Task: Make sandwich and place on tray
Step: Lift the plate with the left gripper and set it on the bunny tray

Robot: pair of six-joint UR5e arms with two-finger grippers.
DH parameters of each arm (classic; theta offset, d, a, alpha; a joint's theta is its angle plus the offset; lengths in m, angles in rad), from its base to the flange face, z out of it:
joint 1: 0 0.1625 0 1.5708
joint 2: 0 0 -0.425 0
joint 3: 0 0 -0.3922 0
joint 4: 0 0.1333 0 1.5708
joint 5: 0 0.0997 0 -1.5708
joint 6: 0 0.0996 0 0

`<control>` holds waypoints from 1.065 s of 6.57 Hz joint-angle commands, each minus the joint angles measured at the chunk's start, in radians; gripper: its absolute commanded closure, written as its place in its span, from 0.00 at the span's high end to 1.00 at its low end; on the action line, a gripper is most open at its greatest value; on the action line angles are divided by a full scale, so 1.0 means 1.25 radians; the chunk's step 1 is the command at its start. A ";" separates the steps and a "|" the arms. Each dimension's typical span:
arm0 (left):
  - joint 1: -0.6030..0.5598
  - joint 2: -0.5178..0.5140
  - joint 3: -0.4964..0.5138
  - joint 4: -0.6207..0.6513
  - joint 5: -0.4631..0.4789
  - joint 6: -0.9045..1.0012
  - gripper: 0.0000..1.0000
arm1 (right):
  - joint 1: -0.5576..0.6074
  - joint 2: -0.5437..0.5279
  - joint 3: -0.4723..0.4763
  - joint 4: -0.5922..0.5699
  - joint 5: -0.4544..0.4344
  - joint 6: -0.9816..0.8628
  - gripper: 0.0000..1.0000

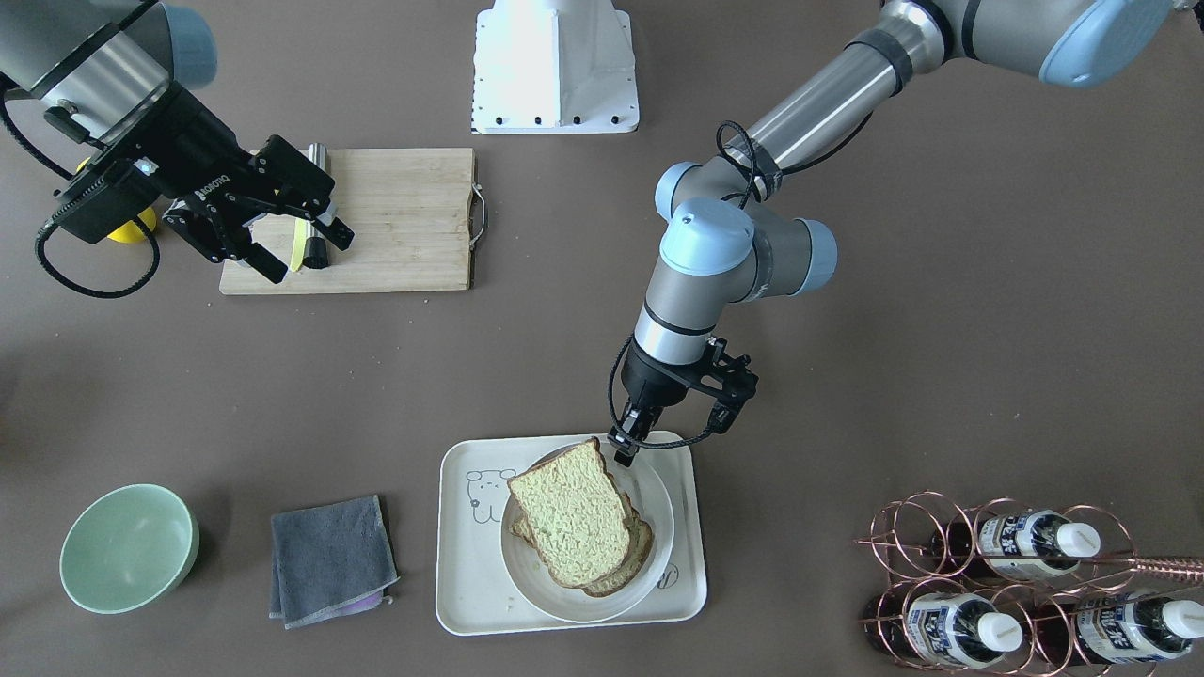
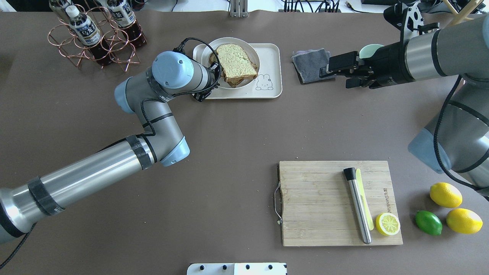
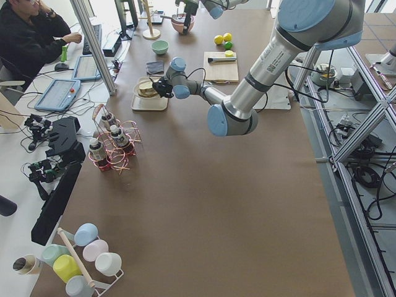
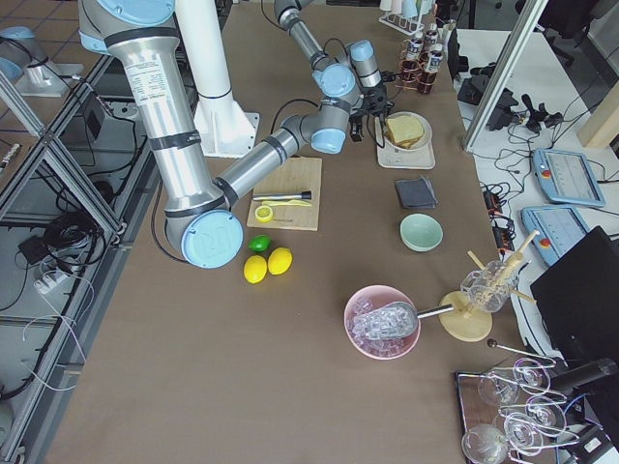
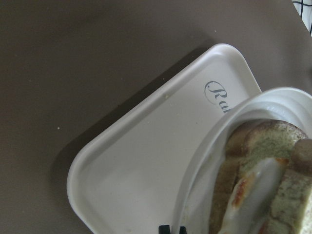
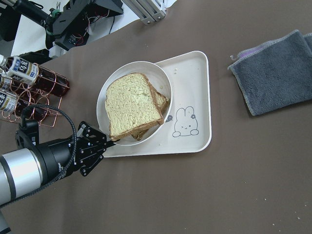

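Note:
The sandwich [image 1: 574, 522], two greenish-beige bread slices with brown crust, lies on a round white plate [image 1: 649, 489]. The plate stands on the cream tray [image 1: 470, 592] with its rabbit drawing. The left wrist view shows white egg [image 5: 253, 190] between the slices, the plate rim [image 5: 219, 146] and the tray [image 5: 146, 161]. My left gripper [image 1: 623, 453] is at the plate's near rim, its fingertips [image 5: 164, 228] pinched together on that rim. My right gripper [image 1: 301, 249] is open and empty, high above the table between the wooden cutting board and the cloth. Its wrist view looks down on the sandwich [image 6: 132, 105] and tray [image 6: 195, 73].
The cutting board [image 2: 317, 202] carries a metal muddler, a yellow knife and a lemon half [image 2: 387, 224]. Two lemons and a lime [image 2: 428, 222] lie beside it. A grey cloth [image 1: 329, 559] and green bowl [image 1: 127, 545] lie beside the tray. A copper bottle rack [image 1: 1025, 583] stands on its other side.

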 commanded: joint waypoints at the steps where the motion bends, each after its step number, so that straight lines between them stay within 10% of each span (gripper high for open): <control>1: 0.007 -0.006 0.014 -0.004 0.000 0.007 0.53 | -0.001 0.003 -0.002 -0.001 -0.007 0.004 1.00; 2: 0.007 -0.005 0.012 -0.004 -0.001 0.012 0.95 | -0.001 0.009 -0.003 -0.001 -0.007 0.010 1.00; 7: -0.060 0.122 -0.222 0.094 -0.157 0.079 0.98 | -0.001 0.009 0.003 0.000 -0.003 0.021 1.00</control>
